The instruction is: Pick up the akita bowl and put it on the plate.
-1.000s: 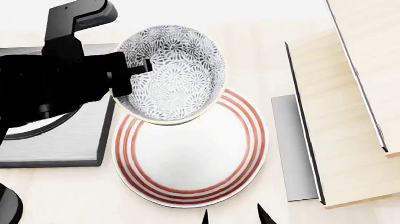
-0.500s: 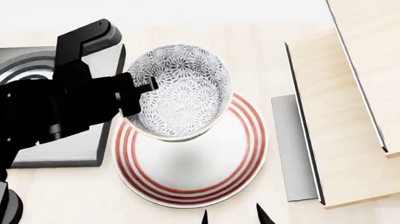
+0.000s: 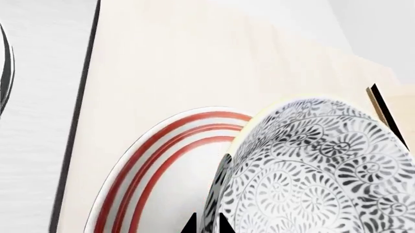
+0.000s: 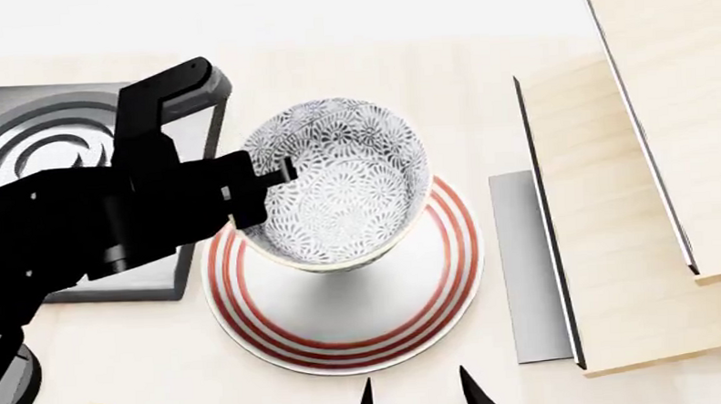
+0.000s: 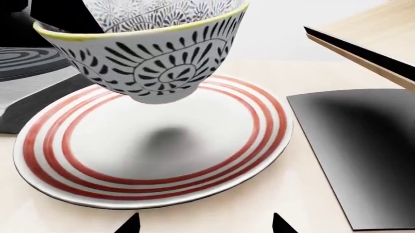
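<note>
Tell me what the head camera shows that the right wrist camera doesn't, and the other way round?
Only the head view shows from above the left gripper clamped on the rim of the akita bowl, the patterned inside of the bowl, and the stove burner.

Only the right wrist view shows the bowl's underside and the clear gap beneath it: the bowl hangs above the plate, with its shadow on the white centre, so it is not set down yet.

Both show the bowl over the red-ringed plate and the grey panel beside it.
</note>
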Controlling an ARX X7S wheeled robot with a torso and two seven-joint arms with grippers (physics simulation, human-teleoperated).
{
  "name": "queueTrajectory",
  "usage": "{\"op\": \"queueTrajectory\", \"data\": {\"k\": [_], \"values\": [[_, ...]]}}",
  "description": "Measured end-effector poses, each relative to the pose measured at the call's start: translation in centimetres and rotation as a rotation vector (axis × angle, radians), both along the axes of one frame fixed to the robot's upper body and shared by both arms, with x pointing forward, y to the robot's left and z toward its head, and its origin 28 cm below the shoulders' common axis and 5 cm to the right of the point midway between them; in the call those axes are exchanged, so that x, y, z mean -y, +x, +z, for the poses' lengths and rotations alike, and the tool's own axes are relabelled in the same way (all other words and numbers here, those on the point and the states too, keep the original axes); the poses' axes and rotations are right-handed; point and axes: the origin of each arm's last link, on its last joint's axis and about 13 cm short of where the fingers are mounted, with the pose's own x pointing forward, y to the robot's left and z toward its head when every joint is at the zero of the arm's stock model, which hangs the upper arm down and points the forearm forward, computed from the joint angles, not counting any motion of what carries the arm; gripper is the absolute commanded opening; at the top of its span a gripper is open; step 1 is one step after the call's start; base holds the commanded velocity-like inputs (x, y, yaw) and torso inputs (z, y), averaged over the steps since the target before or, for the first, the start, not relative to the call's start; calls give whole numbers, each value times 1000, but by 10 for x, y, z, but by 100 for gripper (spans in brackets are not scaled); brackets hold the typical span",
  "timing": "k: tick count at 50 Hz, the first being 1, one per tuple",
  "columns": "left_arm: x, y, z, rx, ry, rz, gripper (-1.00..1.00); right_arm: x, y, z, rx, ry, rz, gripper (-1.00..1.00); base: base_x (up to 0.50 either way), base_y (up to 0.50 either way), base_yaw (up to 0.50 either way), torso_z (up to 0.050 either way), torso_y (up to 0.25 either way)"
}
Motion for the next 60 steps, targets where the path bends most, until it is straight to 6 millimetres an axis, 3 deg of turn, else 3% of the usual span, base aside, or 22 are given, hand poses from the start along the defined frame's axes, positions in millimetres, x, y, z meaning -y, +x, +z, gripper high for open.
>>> {"op": "queueTrajectory", "data": {"k": [24, 60], "values": [[7, -4, -16, -16, 35, -27, -100, -1, 1, -1, 6, 0, 3, 100, 2, 1, 2, -1, -2], [7, -5, -26, -35, 39, -18, -100, -1, 1, -1, 12, 1, 5, 100, 2, 1, 1, -1, -1]]}}
